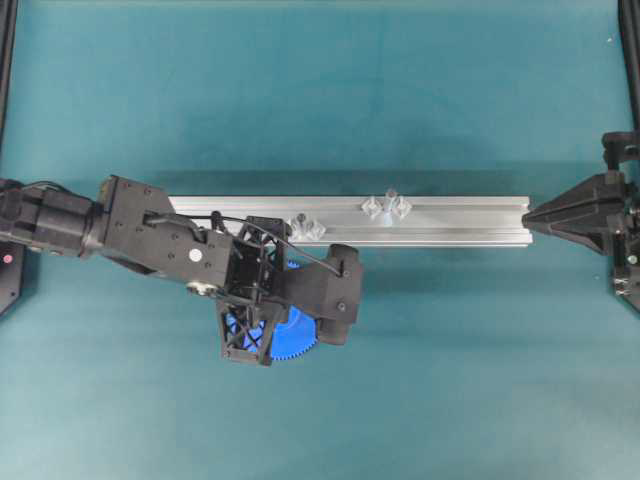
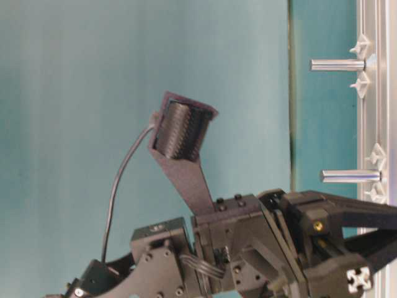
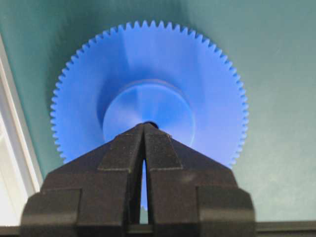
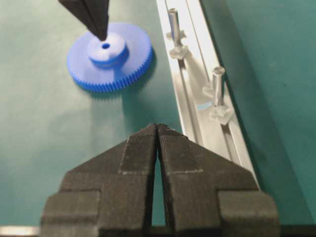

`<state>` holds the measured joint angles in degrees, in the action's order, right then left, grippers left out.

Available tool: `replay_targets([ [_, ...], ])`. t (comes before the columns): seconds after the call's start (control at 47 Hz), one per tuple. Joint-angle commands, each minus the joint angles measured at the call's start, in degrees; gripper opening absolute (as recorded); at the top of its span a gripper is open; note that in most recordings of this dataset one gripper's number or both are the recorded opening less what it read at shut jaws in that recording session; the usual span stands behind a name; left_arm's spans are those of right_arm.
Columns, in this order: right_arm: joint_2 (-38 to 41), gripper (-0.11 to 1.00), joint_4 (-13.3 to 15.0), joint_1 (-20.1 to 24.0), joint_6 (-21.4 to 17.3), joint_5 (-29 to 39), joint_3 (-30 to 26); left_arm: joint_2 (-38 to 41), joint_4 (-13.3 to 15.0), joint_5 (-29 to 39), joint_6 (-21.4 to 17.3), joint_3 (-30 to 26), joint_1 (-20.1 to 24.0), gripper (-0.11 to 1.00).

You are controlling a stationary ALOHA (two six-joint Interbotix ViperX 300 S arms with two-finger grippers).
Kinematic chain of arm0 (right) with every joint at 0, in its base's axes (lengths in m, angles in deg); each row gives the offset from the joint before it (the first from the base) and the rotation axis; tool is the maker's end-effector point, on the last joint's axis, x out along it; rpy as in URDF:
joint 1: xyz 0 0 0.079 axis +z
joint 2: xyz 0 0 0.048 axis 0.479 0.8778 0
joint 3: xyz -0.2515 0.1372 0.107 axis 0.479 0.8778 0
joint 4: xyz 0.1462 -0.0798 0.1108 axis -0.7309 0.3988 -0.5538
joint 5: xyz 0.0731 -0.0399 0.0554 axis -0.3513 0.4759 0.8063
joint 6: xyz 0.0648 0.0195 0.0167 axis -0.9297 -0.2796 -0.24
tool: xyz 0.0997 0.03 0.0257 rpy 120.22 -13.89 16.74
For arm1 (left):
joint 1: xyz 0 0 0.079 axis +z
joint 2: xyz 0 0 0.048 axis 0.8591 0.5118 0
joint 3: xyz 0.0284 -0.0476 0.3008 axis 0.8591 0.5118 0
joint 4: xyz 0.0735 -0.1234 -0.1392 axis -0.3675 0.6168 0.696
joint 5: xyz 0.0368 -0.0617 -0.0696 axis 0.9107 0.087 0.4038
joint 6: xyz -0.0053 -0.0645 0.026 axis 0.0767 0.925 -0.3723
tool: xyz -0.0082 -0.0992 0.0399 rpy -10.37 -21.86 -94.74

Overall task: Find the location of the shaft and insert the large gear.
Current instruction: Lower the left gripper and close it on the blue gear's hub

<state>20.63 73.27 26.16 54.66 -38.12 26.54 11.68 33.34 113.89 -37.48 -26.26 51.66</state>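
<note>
overhead: large gear (image 1: 296, 331) flat, hub up

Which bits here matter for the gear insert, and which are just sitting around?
For the job:
- blue gear, flat on the mat
- one shaft on the rail
- left gripper, shut, tips at the gear's hub

Just there:
- other pin
- aluminium rail carrying both pins
- right gripper, shut, by the rail's end

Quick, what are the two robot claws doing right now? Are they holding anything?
Left gripper: closed, tips above the large gear's hub, holding nothing.
Right gripper: closed and empty, near the rail.
</note>
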Motion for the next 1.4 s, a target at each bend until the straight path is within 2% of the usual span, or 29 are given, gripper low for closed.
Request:
replay_targets([
  [0.0, -0.18, 0.06, 0.09, -0.09, -0.44, -0.26, -0.62, -0.79, -0.09, 0.79, 0.26, -1.58, -0.35, 0.00],
  [0.213, -0.62, 0.06, 0.09, -0.09, -0.44, -0.26, -0.53, -0.70, -0.09, 1.41, 0.53, -1.67, -0.35, 0.05],
  [0.298, -0.53, 0.06, 0.09, -0.09, -0.44, -0.26, -0.53, -0.70, -0.18, 1.14, 1.05, -1.85, -0.35, 0.15],
  [0.383, -0.62, 0.06, 0.09, 0.00, -0.44, -0.26, -0.53, -0.62, -0.18, 0.97, 2.64, -1.93, -0.35, 0.31],
  [0.553, -0.62, 0.06, 0.00, 0.00, -0.44, -0.26, -0.53, -0.62, -0.09, 0.09, 5.45, -1.49, -0.62, 0.80],
  [0.638, -0.62, 0.06, 0.09, -0.09, -0.44, -0.26, -0.53, -0.62, -0.09, 0.09, 5.62, -1.41, -0.62, 0.93],
  [1.383, -1.23, 0.06, 0.09, 0.00, -0.44, -0.26, -0.18, 2.37, -0.18, -1.05, 5.62, -0.53, -0.35, 0.93],
])
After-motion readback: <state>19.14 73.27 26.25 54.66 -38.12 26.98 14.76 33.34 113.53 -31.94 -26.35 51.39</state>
